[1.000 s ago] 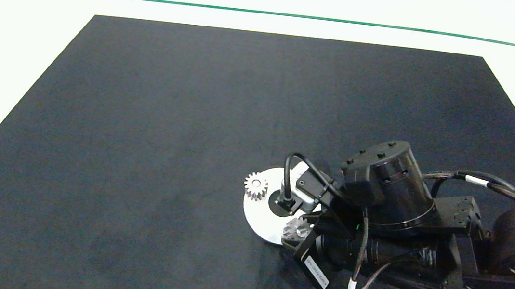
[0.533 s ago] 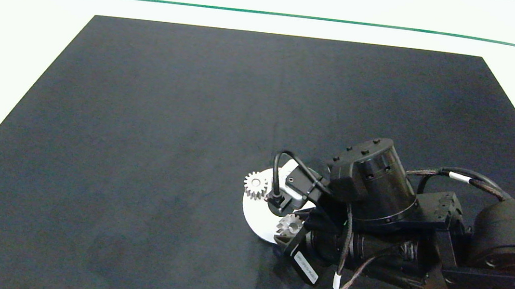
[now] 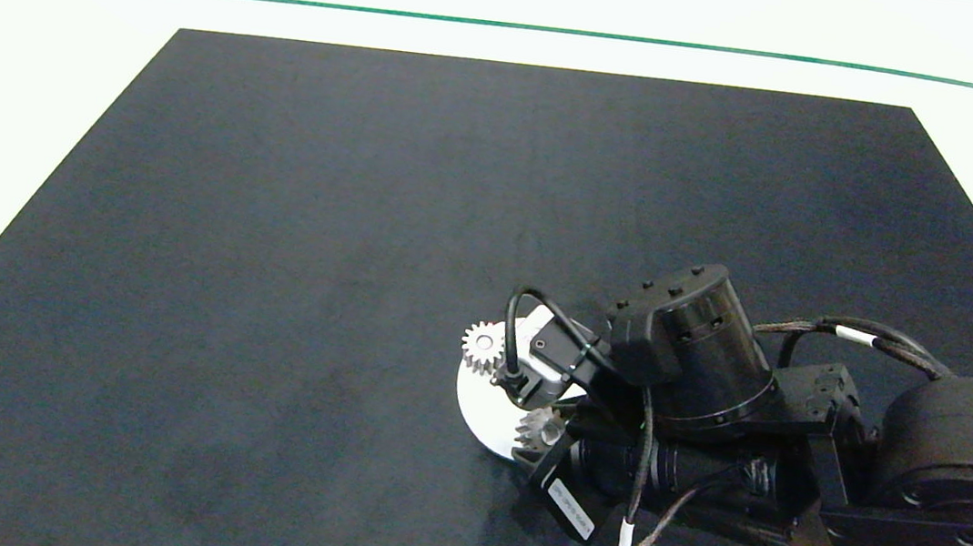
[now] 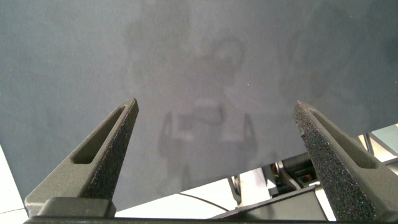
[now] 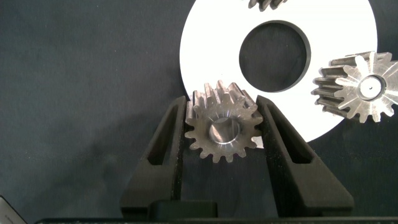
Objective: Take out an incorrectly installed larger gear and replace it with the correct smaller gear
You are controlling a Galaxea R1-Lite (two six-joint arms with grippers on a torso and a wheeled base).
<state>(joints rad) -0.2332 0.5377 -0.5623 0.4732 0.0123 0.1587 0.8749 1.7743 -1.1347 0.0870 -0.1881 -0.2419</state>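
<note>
You've got the right gripper (image 5: 224, 127) clamped on a gear (image 5: 222, 129) at the near edge of the white disc (image 5: 205, 46), over the black mat (image 3: 316, 244). Can't tell if it's the larger/smaller one. Left gripper (image 4: 214, 127) idle off the mat, jaws wide apart.

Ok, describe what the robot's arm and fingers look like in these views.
The right arm is black, built of bolted cylindrical joints, with looped black cables, a braided cable carrying white tags, and a white label near the wrist. The right gripper has dark, tapered, slotted fingers. The left gripper has grey, grainy, wedge-shaped fingers, also slotted.
</note>
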